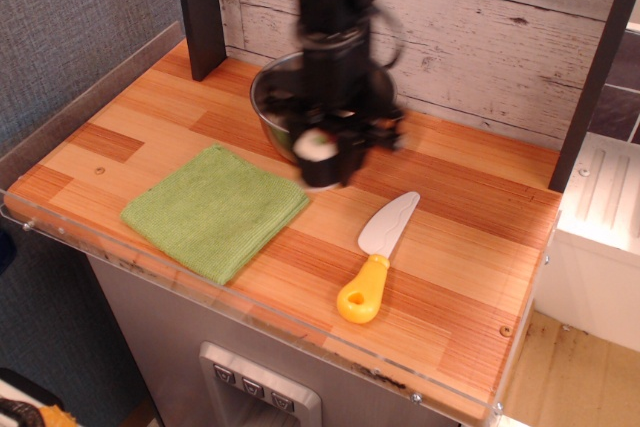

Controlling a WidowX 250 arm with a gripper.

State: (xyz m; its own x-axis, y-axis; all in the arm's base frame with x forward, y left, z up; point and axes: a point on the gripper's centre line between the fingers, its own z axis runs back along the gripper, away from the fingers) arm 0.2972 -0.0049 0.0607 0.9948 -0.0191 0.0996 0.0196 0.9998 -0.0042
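Gripper (322, 152) carrying a sushi-roll piece (317, 150) above the front rim of the steel bowl (272, 97)

Risk: the held piece hangs above the gap between the bowl and the green cloth (214, 208); the frame is motion-blurred, and a loose grip or a knock against the bowl rim could dislodge it onto the wooden counter (470, 247) or tip the bowl. Fingers: drawn in against the sides of the dark-wrapped, white-topped piece, pinching it clear of the counter; blur hides the exact contact points. A toy knife (377, 257) with a yellow handle lies well apart, to the front right, with nothing touching it
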